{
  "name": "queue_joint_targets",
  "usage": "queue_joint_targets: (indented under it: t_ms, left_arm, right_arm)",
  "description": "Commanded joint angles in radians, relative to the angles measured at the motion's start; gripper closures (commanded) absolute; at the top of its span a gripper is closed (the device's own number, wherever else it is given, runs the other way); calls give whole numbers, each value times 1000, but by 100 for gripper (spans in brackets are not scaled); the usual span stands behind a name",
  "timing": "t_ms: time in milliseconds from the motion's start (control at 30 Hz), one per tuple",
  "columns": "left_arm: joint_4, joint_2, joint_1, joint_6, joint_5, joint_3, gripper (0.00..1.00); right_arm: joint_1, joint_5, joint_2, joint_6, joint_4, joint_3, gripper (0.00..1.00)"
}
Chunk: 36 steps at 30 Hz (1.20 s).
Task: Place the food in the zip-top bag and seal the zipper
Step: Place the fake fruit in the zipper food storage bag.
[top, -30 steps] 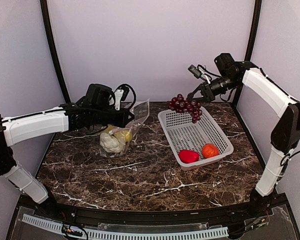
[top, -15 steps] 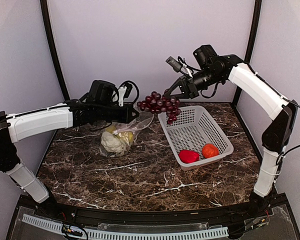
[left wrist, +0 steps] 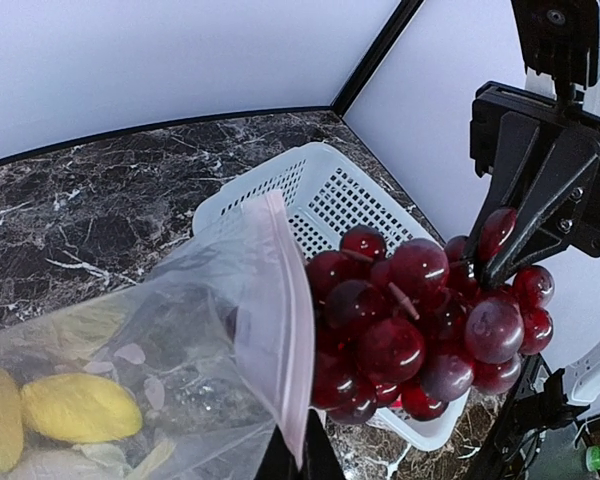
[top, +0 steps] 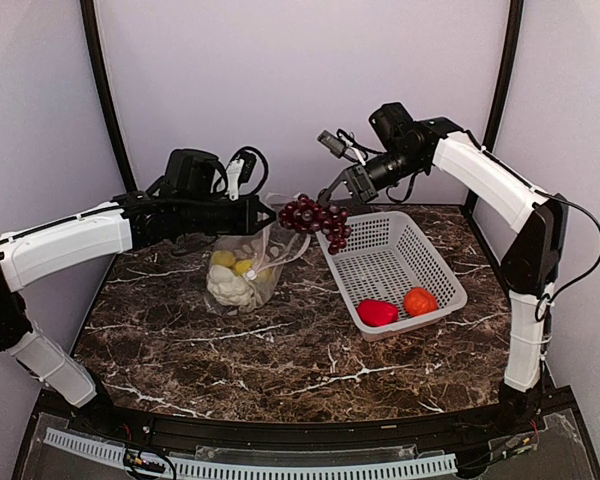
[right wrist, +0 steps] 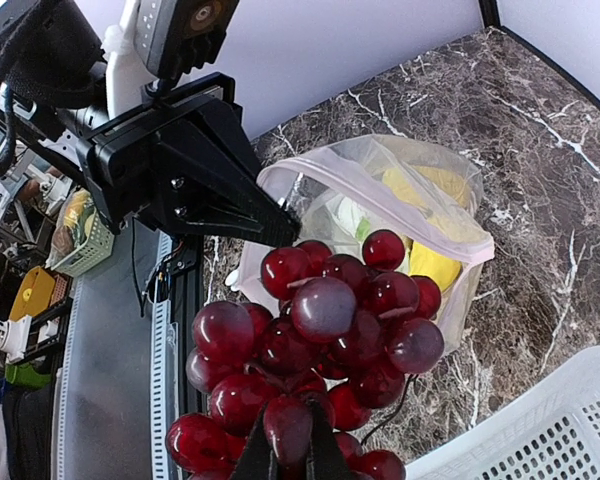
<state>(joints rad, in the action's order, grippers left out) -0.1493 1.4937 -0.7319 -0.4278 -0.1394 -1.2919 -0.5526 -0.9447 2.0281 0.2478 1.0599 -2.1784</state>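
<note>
My left gripper [top: 263, 215] is shut on the pinkish zipper [left wrist: 292, 330] edge of the clear zip-top bag [top: 242, 270] and holds its mouth up and open. Inside the bag lie white cauliflower [top: 225, 288] and yellow pieces [top: 242, 266]. My right gripper [top: 332, 196] is shut on the dark purple grape bunch [top: 317, 220], which hangs in the air just right of the bag mouth; it also shows in the right wrist view [right wrist: 315, 350] and the left wrist view [left wrist: 420, 320]. The red pepper [top: 377, 313] and orange-red tomato [top: 420, 301] lie in the basket.
The white perforated basket [top: 388, 262] stands right of the bag on the dark marble table [top: 280, 350]. Black frame posts [top: 105, 100] rise at the back corners.
My right arm has carried the grape bunch left from above the basket to the bag mouth. My left gripper has lifted the bag's edge higher, opening the mouth.
</note>
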Motion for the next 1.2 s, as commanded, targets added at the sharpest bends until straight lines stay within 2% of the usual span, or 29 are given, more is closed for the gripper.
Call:
queue_joint_targets:
  t_ms: [0, 133, 333, 600, 733, 867, 967, 1033, 1067, 1167]
  left_arm:
    - [33, -26, 1, -26, -38, -16, 99]
    - [52, 6, -1, -42, -95, -24, 99]
    - [68, 25, -2, -66, -105, -25, 99]
    - [71, 40, -19, -77, -101, -22, 99]
    - [70, 51, -27, -76, -103, -30, 99]
    - [67, 60, -27, -76, -101, -28, 99]
    - [70, 64, -29, -77, -101, -23, 99]
    - [73, 64, -30, -80, -93, -19, 99]
    - [84, 58, -30, -85, -74, -10, 99]
    - [103, 46, -31, -93, -50, 10, 99]
  right_arm:
    - [0, 3, 3, -43, -8, 3, 96]
    - [-8, 15, 24, -101, -28, 2, 95]
    - [-38, 87, 84, -150, -38, -12, 94]
    - [-70, 91, 143, -230, -78, -93, 94]
    - [-63, 33, 143, -288, -139, -147, 94]
    - [-61, -17, 148, -375, -203, -129, 89]
    - [-64, 3, 183, -383, -205, -102, 88]
    - [-64, 35, 211, -379, -201, -70, 90]
    - [-64, 36, 245, -393, -207, -43, 94]
    - [-67, -7, 254, -441, -252, -4, 95]
